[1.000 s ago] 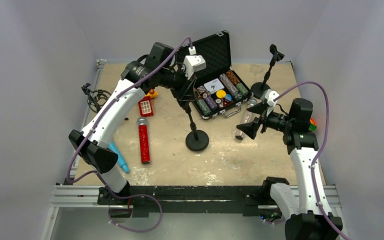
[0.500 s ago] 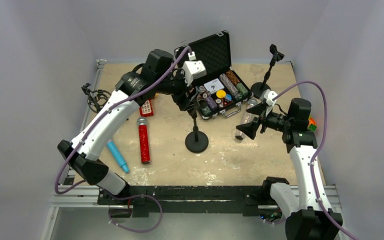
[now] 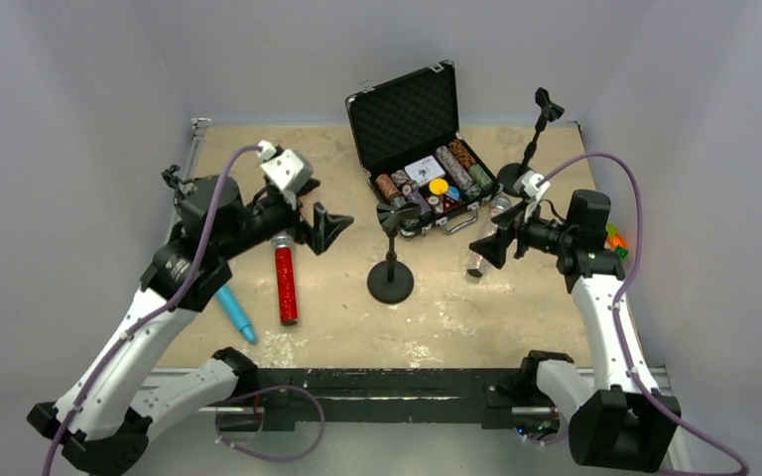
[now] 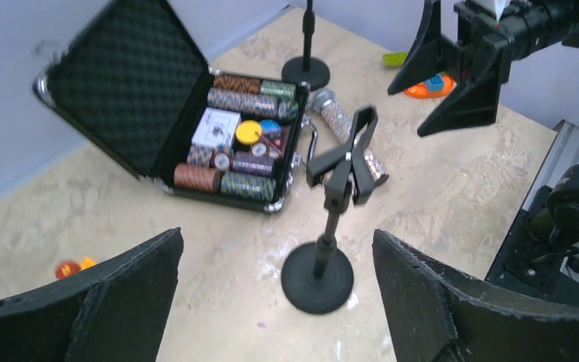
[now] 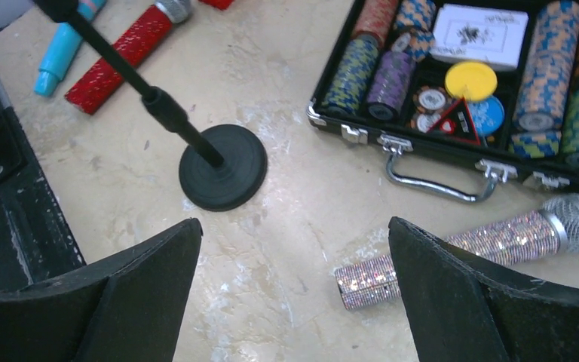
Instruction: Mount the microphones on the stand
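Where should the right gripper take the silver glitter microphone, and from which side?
Grip the silver glitter microphone mid-handle, clear of the mesh head. It lies flat, so the right gripper should probably come from above, fingers across its long axis.

Open black case (image 3: 407,109) w/ poker chips (image 3: 453,159) & card deck (image 3: 424,170), back centre; orange toy (image 4: 428,85) far rt.
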`<state>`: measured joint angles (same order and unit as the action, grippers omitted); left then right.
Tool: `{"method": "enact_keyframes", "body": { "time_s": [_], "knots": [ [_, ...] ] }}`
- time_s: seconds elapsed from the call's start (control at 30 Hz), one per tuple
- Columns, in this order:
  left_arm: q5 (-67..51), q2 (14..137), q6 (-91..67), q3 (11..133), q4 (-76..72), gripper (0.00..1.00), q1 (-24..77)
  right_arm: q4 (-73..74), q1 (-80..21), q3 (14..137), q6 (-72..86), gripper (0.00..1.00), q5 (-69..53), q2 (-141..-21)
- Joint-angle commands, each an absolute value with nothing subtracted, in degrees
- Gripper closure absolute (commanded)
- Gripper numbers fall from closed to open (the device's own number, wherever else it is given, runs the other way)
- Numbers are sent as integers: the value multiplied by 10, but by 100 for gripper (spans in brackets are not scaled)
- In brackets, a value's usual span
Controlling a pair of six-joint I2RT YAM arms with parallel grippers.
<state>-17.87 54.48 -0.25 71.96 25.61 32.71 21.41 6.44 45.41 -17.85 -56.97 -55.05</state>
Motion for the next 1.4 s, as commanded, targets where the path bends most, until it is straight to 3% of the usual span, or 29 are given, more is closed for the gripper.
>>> {"method": "enact_keyframes", "body": {
  "time_s": [0.0,0.3,0.77,1.1,1.23,1.37],
  "knots": [
    [-99,455,-91,597,217,1,323,176,65,478,-108,1,-481,-577],
    [-88,323,-167,455,213,1,322,137,36,481,175,2,-213,-683],
    [-92,307,-228,427,223,1,323,157,-45,510,232,15,-92,-849],
    [-93,310,-236,427,227,1,322,150,-48,493,255,34,-83,-868],
    [-95,308,-242,426,229,1,323,169,-49,510,259,35,-75,-883],
    [-95,300,-245,423,231,1,322,179,-49,523,257,30,-61,-892]
  ]
}}
